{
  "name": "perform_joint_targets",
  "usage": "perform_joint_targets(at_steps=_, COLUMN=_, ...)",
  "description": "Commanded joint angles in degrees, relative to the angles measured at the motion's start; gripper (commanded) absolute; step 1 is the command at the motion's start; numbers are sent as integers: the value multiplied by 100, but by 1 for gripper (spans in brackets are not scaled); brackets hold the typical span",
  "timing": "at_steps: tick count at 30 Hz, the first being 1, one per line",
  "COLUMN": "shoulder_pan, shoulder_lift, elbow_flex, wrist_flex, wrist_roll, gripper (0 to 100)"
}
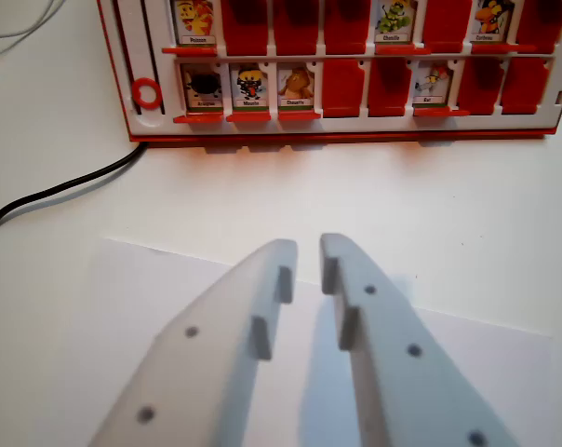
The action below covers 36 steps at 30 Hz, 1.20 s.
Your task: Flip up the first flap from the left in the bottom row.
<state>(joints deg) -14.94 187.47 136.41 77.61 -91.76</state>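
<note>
A red and white flap board (355,137) lies at the top of the wrist view, on a white table. In its bottom row the first flap from the left (203,86) is folded down and shows a dark figure card. The two flaps to its right (250,86) (295,86) are down too. Then come two plain red flaps (365,86), one uncovered card (433,84) and more red ones. My gripper (307,250) hovers well short of the board's near edge. Its white fingers are a narrow gap apart, with nothing between them.
A black cable (67,189) runs from the board's left corner toward the wrist view's left edge. A thin white cable (20,33) lies at top left. A red ring (146,92) sits on the board's left strip. White paper (504,372) lies beneath the gripper.
</note>
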Motion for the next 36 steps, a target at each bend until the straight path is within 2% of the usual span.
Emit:
perform_joint_targets(at_steps=1, shoulder_pan=-149, shoulder_lift=9, elbow_flex=-272, wrist_flex=-255, wrist_roll=53, gripper=3)
perform_joint_targets(at_steps=4, shoulder_pan=-167, shoulder_lift=9, elbow_flex=97, wrist_flex=-598, wrist_roll=18, gripper=3)
perform_joint_targets(at_steps=7, shoulder_pan=-176, shoulder_lift=9, elbow_flex=580, wrist_flex=-993, wrist_roll=-105, gripper=3)
perform_joint_targets(at_steps=15, shoulder_pan=-431, shoulder_lift=9, elbow_flex=1969, wrist_flex=-2145, wrist_roll=-246, gripper=3)
perform_joint_targets(at_steps=22, shoulder_pan=-791, shoulder_lift=-976, elbow_flex=2136, wrist_flex=-3138, wrist_roll=-132, gripper=3)
perform_joint_targets(at_steps=28, shoulder_pan=-1020, shoulder_lift=-2751, elbow_flex=1670, wrist_flex=-4351, wrist_roll=44, gripper=3)
perform_joint_targets(at_steps=36, shoulder_pan=-1169, shoulder_lift=-3946, elbow_flex=1529, wrist_flex=-5282, wrist_roll=44, gripper=3)
